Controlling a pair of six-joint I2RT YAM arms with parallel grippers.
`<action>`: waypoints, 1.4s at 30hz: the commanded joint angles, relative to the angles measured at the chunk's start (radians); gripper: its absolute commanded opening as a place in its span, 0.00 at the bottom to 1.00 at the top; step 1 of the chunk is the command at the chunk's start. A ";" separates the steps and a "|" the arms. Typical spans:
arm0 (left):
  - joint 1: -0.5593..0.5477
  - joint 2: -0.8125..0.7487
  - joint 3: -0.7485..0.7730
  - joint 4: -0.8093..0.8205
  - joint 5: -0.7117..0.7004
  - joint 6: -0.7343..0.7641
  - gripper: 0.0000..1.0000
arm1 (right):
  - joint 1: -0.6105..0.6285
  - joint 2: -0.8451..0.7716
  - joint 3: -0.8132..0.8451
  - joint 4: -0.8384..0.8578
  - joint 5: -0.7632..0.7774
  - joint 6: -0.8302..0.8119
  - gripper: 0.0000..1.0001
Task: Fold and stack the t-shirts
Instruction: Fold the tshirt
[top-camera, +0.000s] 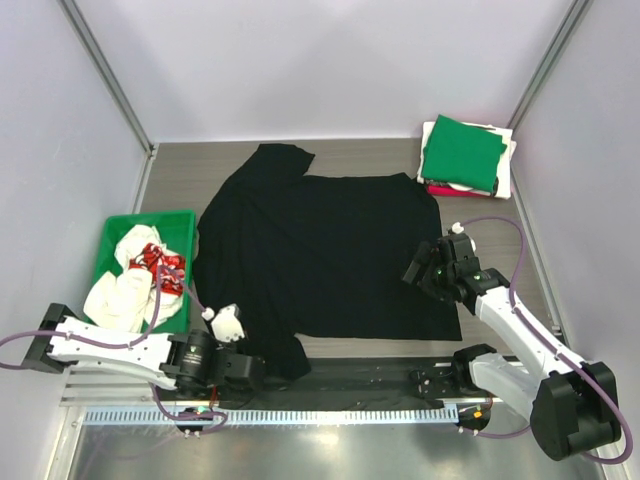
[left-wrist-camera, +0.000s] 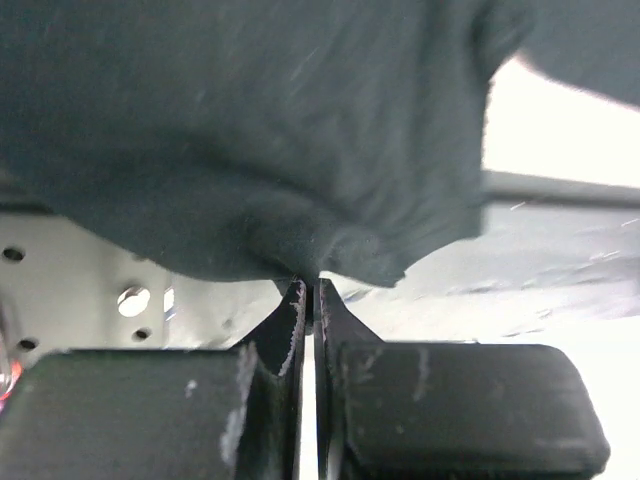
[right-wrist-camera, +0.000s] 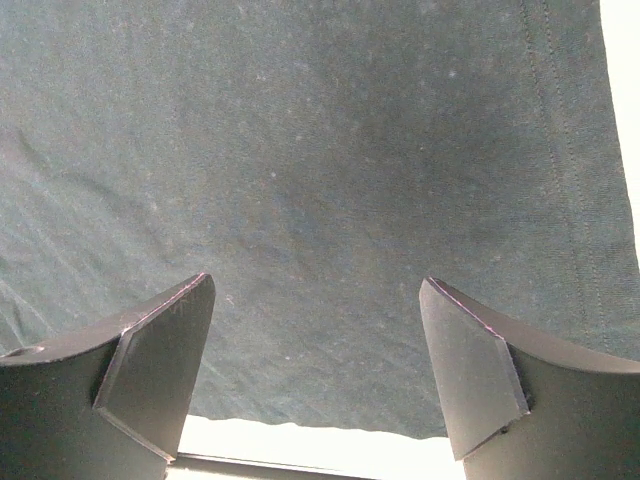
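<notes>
I am pinching the limp, light black t-shirt (top-camera: 320, 250) by its near sleeve in the left tool (left-wrist-camera: 308, 295), right tool (right-wrist-camera: 318, 290) hovering spread over its hem

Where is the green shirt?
In the top view, the folded green t-shirt tops the pile at the table's far right corner, just beyond the spread black t-shirt.

I see one plain black t-shirt (top-camera: 330, 250), one plain green t-shirt (top-camera: 460, 150), a white t-shirt (top-camera: 506, 165) and a red t-shirt (top-camera: 440, 189). The tabletop (top-camera: 175, 170) is grey-brown and the tray (top-camera: 178, 228) is green. The cloths (top-camera: 125, 290) in it are white, one patterned red and white.
</notes>
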 joint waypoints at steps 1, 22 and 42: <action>0.018 0.029 0.060 -0.018 -0.176 -0.033 0.00 | 0.004 0.001 0.005 0.031 0.016 0.013 0.89; 0.546 0.180 0.309 0.051 -0.144 0.703 0.00 | 0.004 -0.090 0.006 -0.130 0.206 0.122 0.86; 1.030 0.149 0.280 0.240 0.156 1.085 0.00 | -0.001 0.416 0.149 0.197 0.034 0.023 0.84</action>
